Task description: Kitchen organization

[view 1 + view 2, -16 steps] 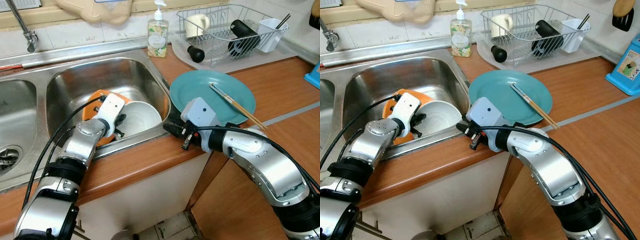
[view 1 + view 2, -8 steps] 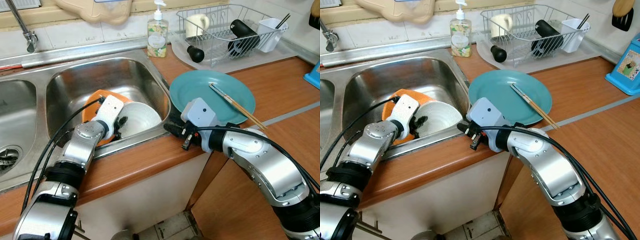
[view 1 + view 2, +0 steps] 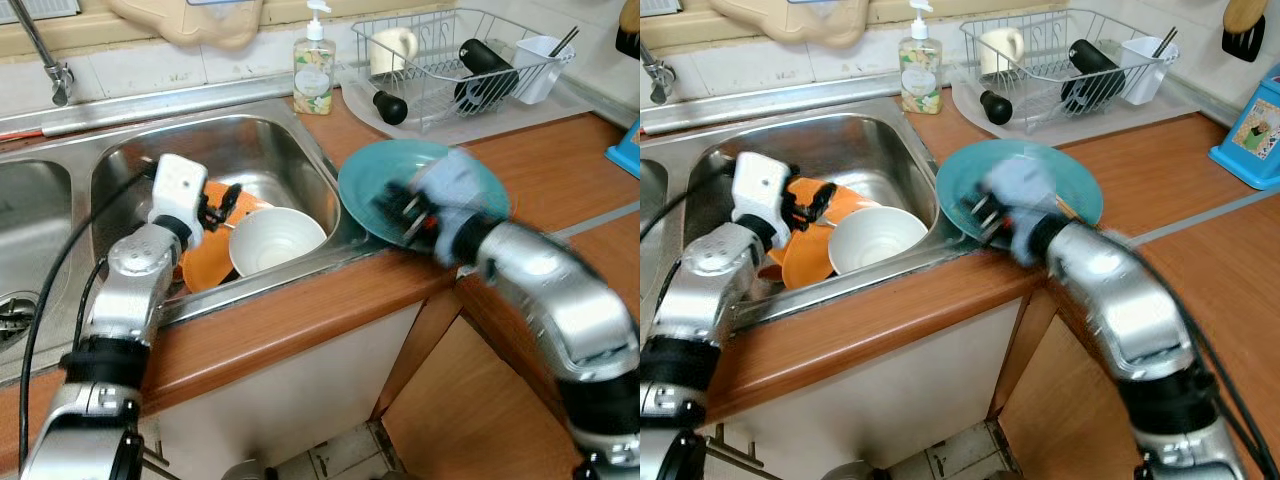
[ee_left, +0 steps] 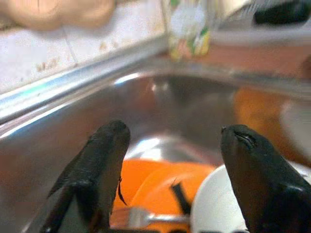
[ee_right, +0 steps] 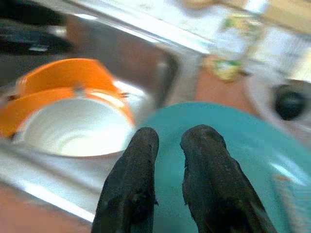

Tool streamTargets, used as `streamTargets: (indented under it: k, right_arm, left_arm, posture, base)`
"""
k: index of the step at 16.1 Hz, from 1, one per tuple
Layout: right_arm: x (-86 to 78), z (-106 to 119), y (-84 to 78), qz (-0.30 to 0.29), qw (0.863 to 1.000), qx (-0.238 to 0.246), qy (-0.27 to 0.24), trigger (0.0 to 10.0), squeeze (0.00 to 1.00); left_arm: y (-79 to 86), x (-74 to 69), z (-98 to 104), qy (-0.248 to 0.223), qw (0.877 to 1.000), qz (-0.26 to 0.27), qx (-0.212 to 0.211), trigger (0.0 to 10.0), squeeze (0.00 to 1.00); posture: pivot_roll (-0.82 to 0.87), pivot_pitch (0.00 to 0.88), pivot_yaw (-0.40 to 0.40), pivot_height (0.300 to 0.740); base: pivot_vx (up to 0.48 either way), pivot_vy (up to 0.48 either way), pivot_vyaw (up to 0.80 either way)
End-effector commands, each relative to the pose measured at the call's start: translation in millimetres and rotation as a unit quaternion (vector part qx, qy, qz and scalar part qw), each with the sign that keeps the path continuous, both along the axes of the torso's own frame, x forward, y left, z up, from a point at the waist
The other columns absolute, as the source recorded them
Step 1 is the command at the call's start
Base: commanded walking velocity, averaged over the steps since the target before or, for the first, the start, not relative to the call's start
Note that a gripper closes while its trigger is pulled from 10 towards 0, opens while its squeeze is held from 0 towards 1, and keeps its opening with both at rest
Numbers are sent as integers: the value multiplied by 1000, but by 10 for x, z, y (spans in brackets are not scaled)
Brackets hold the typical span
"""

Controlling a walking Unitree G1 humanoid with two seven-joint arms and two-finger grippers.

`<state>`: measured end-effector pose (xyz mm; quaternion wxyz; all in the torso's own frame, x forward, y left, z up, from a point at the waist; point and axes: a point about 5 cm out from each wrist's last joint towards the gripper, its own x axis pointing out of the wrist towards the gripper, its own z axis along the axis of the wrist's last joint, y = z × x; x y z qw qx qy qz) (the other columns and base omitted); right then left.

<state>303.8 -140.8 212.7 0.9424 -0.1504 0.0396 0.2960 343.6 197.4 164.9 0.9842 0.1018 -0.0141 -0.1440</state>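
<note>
**Both hands over sink and plate**

The left hand (image 3: pixel 222 203) hangs above the steel sink basin (image 3: pixel 250 150), its two black fingers (image 4: pixel 99 165) spread wide and gripping nothing. Under it lie orange plastic dishes (image 3: pixel 205 265) with a white ceramic bowl (image 3: pixel 275 240) leaning against them. The right hand (image 5: pixel 167 145), blurred in the head views, sits over the near rim of the round teal plate (image 3: pixel 480 195) on the wooden surface (image 3: pixel 560 170); its fingers (image 5: pixel 131 189) are nearly closed with a thin gap, holding nothing. Behind stand a soap bottle (image 3: pixel 315 65) and a wire dish rack (image 3: pixel 455 55).
</note>
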Motion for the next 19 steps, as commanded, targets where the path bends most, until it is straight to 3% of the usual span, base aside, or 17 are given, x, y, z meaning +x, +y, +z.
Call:
streamTargets:
  k: [1,2,3,4,9,10,11,13,17,18,19]
  right_arm:
    - [57,56,-157,-36,999,5,-1,10000,804]
    - [81,63,-247,-55,998,11,6,10000,1000]
    - [97,70,-305,-66,998,16,13,10000,1000]
    - [118,82,-384,-78,997,12,22,10000,1000]
    - [295,101,-598,-150,987,3,54,10000,1000]
    - [341,89,-610,-158,985,1,63,10000,361]
    - [414,86,-604,-157,985,7,72,10000,0]
    - [543,52,-547,-129,986,14,108,10000,0]
    - [671,-21,-504,-131,978,-12,165,10000,0]
    - [717,-44,-507,-140,974,-25,179,6235,0]
    - [755,-62,-512,-147,969,-31,195,3569,0]
  left_arm:
    - [-60,-57,43,0,999,-34,-23,10000,620]
    - [-121,-115,45,4,998,-64,-27,10000,439]
    - [-173,-160,60,3,996,-84,-28,10000,180]
    - [-249,-240,84,5,992,-118,-35,10000,0]
    - [-463,-534,82,48,972,-231,-26,10000,0]
    - [-488,-558,64,57,968,-243,-19,10000,0]
    - [-527,-599,43,72,963,-261,-12,10000,0]
    - [-595,-640,36,87,956,-281,-12,10000,0]
    - [-636,-647,55,91,954,-285,-9,10000,0]
    - [-647,-659,53,94,953,-287,-8,10000,0]
    - [-655,-672,50,98,952,-290,-8,10000,0]
  posture:
    - [-163,0,37,740]
    - [-163,0,37,740]
    - [-163,0,37,740]
    - [-159,0,34,740]
    - [-162,0,29,740]
    - [-162,0,30,740]
    - [-162,0,30,740]
    - [-157,0,24,740]
    - [-152,0,12,740]
    - [-151,0,9,740]
    - [-151,0,8,740]
  base:
    - [0,0,0]
    - [0,0,0]
    - [0,0,0]
    - [0,0,0]
    - [0,0,0]
    - [0,0,0]
    - [0,0,0]
    - [0,0,0]
    - [0,0,0]
    - [0,0,0]
    - [0,0,0]
